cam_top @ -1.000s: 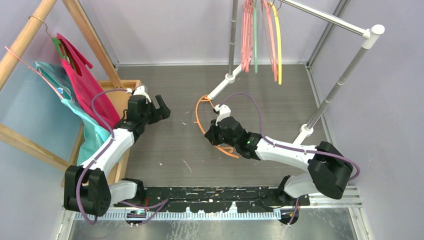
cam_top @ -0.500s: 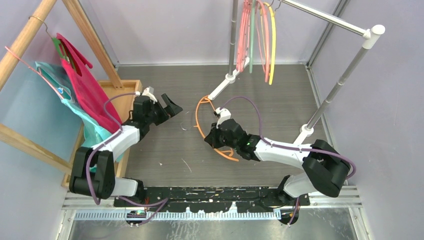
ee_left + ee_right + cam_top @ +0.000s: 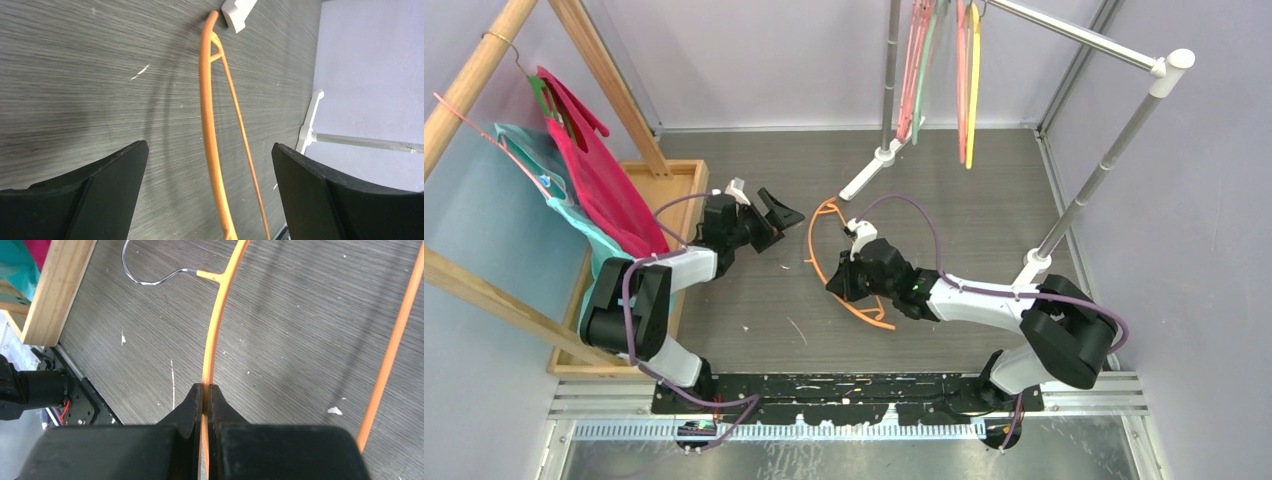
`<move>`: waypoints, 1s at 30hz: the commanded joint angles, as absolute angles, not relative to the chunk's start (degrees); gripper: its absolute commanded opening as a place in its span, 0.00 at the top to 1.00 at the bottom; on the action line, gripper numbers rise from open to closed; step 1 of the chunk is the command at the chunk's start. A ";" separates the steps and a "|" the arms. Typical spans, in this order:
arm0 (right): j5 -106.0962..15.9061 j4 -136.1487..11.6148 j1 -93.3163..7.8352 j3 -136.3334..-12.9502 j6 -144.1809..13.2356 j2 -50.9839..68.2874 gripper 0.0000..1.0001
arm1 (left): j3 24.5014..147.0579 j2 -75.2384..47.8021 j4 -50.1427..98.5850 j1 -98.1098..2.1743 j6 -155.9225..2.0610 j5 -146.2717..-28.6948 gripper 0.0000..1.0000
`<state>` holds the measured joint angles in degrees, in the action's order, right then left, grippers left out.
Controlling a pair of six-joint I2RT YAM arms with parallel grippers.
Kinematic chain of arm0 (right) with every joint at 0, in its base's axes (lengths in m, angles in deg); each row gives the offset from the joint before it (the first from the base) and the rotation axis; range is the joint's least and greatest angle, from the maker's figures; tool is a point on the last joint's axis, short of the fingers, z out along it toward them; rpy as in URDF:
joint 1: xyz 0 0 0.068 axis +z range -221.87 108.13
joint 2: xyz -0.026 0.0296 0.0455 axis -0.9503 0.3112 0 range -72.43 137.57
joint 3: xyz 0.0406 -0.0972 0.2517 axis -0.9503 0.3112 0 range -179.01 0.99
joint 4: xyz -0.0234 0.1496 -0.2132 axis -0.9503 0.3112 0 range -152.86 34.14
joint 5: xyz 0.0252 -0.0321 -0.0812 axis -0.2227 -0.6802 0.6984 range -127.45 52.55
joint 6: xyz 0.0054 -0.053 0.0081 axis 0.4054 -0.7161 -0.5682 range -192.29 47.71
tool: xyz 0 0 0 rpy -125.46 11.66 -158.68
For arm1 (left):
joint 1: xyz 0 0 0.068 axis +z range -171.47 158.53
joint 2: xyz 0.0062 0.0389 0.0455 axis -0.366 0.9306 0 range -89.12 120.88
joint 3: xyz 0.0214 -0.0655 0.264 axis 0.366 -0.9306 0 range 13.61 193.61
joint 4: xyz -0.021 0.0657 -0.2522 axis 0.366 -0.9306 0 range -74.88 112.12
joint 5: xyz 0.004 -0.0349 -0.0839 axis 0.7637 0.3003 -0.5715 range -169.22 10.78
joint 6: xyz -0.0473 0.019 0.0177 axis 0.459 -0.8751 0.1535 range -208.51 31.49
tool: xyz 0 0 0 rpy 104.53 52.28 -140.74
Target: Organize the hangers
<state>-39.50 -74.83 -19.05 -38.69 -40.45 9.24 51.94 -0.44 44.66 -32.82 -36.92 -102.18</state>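
An orange hanger [image 3: 816,262] is held just above the grey table in the middle. My right gripper [image 3: 842,280] is shut on its curved arm [image 3: 214,335]; the small metal hook [image 3: 150,277] points away to the left. My left gripper [image 3: 782,218] is wide open and empty, just left of the hanger; in the left wrist view the orange arm [image 3: 209,125] shows ahead, between the fingers [image 3: 100,185]. Several pink hangers [image 3: 914,55], an orange one [image 3: 962,80], a yellow one [image 3: 973,75] and a pale green one [image 3: 929,45] hang from the metal rail [image 3: 1074,35] at the back.
The rail's white feet [image 3: 869,172] and slanted post [image 3: 1094,180] stand on the table behind and to the right. A wooden frame [image 3: 674,180] at the left carries a green hanger with red cloth and a pink hanger [image 3: 484,130] with teal cloth [image 3: 594,180].
My left arm has swung right toward the orange hanger, jaws open. My right gripper has shifted the hanger slightly left. The hung hangers are swaying on the rail.
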 commanded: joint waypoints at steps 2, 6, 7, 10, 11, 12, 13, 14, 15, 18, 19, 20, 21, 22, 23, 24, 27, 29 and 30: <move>-42.05 -79.23 -17.80 -42.83 -40.69 8.64 0.99 | 53.81 1.65 52.88 -34.74 -33.81 -105.12 0.02; -42.11 -78.64 -17.42 -43.69 -41.44 7.52 0.99 | 54.87 3.51 52.47 -37.70 -34.66 -104.22 0.02; -42.16 -78.34 -17.39 -43.88 -41.74 7.40 0.99 | 54.98 3.97 52.52 -38.22 -34.88 -104.07 0.02; -42.51 -78.31 -17.30 -44.10 -42.13 7.21 0.99 | 55.24 5.18 53.16 -39.08 -34.53 -104.53 0.02; -42.69 -78.49 -17.29 -44.10 -42.11 7.20 0.99 | 55.33 5.57 53.38 -39.39 -34.32 -104.79 0.00; -42.72 -78.63 -17.29 -44.03 -42.13 7.13 0.99 | 55.55 5.88 53.72 -39.66 -34.21 -105.06 0.06; -42.80 -78.86 -17.29 -43.94 -42.11 7.11 0.99 | 55.72 6.14 53.94 -40.05 -34.27 -105.47 0.12; -42.74 -78.94 -17.35 -43.92 -42.07 7.04 0.99 | 55.92 6.33 54.06 -40.31 -34.34 -105.84 0.23; -42.58 -78.96 -17.30 -43.92 -42.19 6.98 0.99 | 56.09 6.55 54.09 -40.51 -34.43 -106.05 0.37; -42.08 -78.79 -17.29 -43.79 -42.49 6.62 0.99 | 56.35 6.97 54.50 -40.63 -34.35 -106.60 0.68; -41.92 -78.63 -17.29 -43.75 -42.60 6.40 0.99 | 56.47 7.02 54.36 -40.62 -34.46 -106.72 0.74; -41.65 -78.37 -17.30 -43.68 -42.75 6.22 0.99 | 56.55 7.03 54.03 -40.63 -34.60 -106.81 0.77; -41.24 -77.94 -17.29 -43.66 -42.94 5.97 0.99 | 56.73 6.95 53.67 -40.62 -34.72 -106.82 0.78; -40.60 -77.24 -17.29 -43.70 -43.32 5.75 0.99 | 56.92 6.86 53.09 -40.63 -34.74 -106.71 0.81; -39.97 -76.22 -17.29 -43.86 -43.77 5.57 0.99 | 57.17 6.74 52.25 -40.63 -34.84 -106.65 0.82; -39.20 -74.85 -17.29 -44.24 -44.33 5.39 0.99 | 57.53 6.56 51.24 -40.66 -35.21 -106.41 0.83; -35.95 -69.19 -16.91 -45.86 -46.77 4.38 0.79 | 58.92 5.46 46.79 -40.64 -36.65 -104.94 0.83; -31.77 -66.46 -14.78 -46.58 -49.72 3.30 0.65 | 60.69 4.07 41.90 -40.72 -38.71 -102.74 0.83; -29.40 -65.36 -13.35 -46.94 -50.99 2.85 0.58 | 61.53 3.11 38.27 -40.72 -39.69 -101.61 0.83</move>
